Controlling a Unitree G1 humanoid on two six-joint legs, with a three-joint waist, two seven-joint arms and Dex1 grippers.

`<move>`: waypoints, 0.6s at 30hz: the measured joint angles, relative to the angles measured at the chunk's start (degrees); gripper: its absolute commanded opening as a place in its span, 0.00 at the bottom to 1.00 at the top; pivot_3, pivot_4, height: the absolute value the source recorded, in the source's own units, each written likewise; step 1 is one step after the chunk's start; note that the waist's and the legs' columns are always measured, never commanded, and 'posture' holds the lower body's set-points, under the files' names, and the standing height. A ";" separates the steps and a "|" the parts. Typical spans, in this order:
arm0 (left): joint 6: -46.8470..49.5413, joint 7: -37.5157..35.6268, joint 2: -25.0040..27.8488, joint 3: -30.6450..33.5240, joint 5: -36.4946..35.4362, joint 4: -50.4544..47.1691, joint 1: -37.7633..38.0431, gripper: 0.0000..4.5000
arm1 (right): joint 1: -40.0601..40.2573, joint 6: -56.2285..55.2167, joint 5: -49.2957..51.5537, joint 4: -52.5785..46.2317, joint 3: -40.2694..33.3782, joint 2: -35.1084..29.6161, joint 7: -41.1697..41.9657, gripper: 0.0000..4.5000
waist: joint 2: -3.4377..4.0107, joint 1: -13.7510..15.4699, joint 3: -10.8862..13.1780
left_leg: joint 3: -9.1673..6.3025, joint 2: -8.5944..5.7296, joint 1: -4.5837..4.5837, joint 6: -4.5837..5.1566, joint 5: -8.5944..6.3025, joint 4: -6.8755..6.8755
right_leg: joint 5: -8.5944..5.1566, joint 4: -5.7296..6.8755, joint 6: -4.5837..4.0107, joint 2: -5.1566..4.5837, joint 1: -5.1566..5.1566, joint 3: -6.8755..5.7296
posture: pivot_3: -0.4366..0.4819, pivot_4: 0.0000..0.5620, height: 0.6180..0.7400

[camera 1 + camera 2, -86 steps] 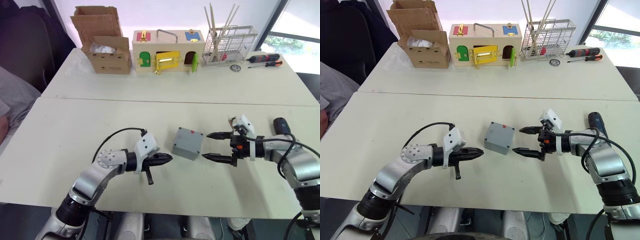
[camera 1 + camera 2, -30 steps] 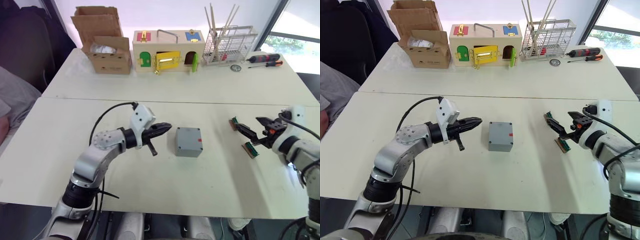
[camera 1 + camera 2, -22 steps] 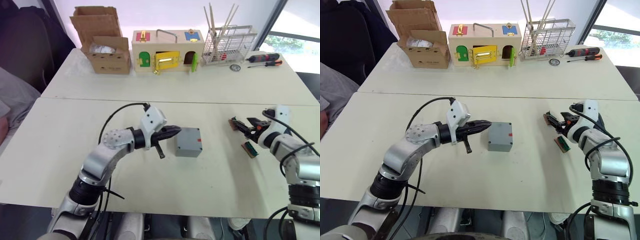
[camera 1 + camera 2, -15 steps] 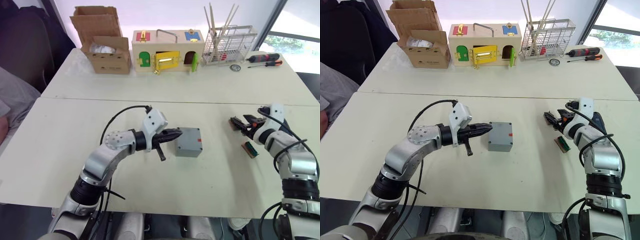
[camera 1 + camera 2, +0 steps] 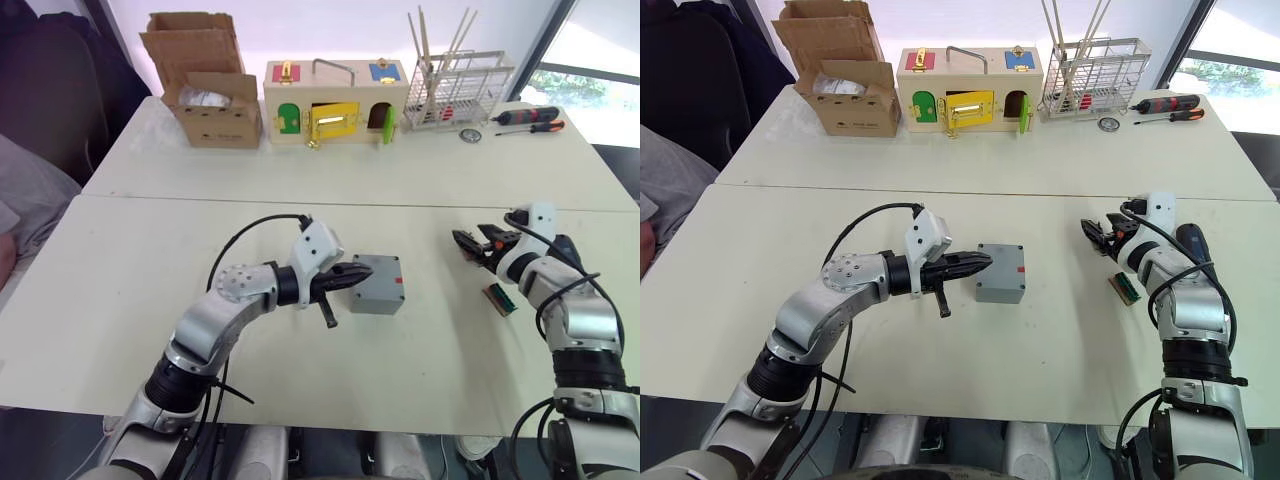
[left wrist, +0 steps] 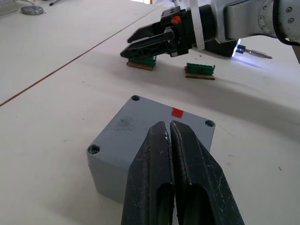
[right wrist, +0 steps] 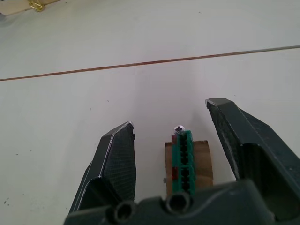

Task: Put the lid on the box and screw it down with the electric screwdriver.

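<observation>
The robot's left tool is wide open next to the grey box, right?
Not quite. The left tool is next to the grey box, but its fingers are pressed shut, not wide open. The left wrist view shows this.

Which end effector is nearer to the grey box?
Left. The left end effector is shut, its tips at the grey box's left side. The right end effector is open, well off to the box's right.

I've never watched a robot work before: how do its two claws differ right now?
The left gripper has its fingers pressed together, tips at the side of the grey box. The right gripper is spread open, its fingers either side of a small green terminal strip on the table, away from the box. Both have two black fingers and hold nothing.
</observation>
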 measured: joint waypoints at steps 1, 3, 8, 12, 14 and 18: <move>-0.01 0.02 -0.04 0.00 0.01 0.01 0.00 0.02 | -0.01 -0.17 -0.03 0.23 0.03 0.17 0.00 0.35 | 0.00 0.00 0.00 | 0.00 0.00 0.00 0.00 0.00 0.00 | 0.00 0.00 0.00 0.00 0.00 0.00 | 0.48 0.27 0.91; -0.11 0.09 -0.07 -0.02 0.06 0.02 0.00 0.02 | -0.05 -0.37 -0.06 0.59 0.11 0.48 -0.04 0.10 | 0.00 -0.03 0.00 | 0.00 0.00 0.00 0.00 0.00 0.00 | 0.00 0.00 0.00 0.00 0.00 0.00 | 0.48 0.27 0.91; -0.26 0.44 -0.05 -0.01 0.11 0.03 -0.01 0.02 | -0.07 -0.51 -0.27 0.87 0.63 0.54 -0.18 0.01 | 0.00 -0.01 0.00 | 0.00 0.00 0.00 0.00 0.00 0.00 | 0.00 0.00 0.00 0.00 0.00 0.00 | 0.48 0.27 0.91; -0.29 0.56 -0.06 -0.01 0.10 0.15 -0.01 0.02 | -0.07 -0.53 -0.24 0.88 0.63 0.54 -0.32 0.01 | 0.00 -0.02 0.00 | 0.00 0.00 0.00 0.00 0.00 0.00 | 0.00 0.00 0.00 0.00 0.00 0.00 | 0.48 0.27 0.91; -0.30 0.67 -0.06 -0.01 0.10 0.34 -0.01 0.02 | -0.07 -0.54 -0.07 0.86 0.59 0.54 -0.55 0.01 | 0.00 -0.01 0.00 | 0.00 0.00 0.00 0.00 0.00 0.00 | 0.00 0.00 0.00 0.00 0.00 0.00 | 0.48 0.27 0.91; -0.37 0.87 -0.07 0.03 0.08 0.41 -0.01 0.02 | 0.10 -0.32 0.62 -0.44 -0.24 0.57 -1.07 0.01 | 0.00 0.00 0.00 | 0.00 0.01 0.00 0.00 0.00 0.00 | 0.00 0.00 0.00 0.00 0.00 0.00 | 0.48 0.27 0.91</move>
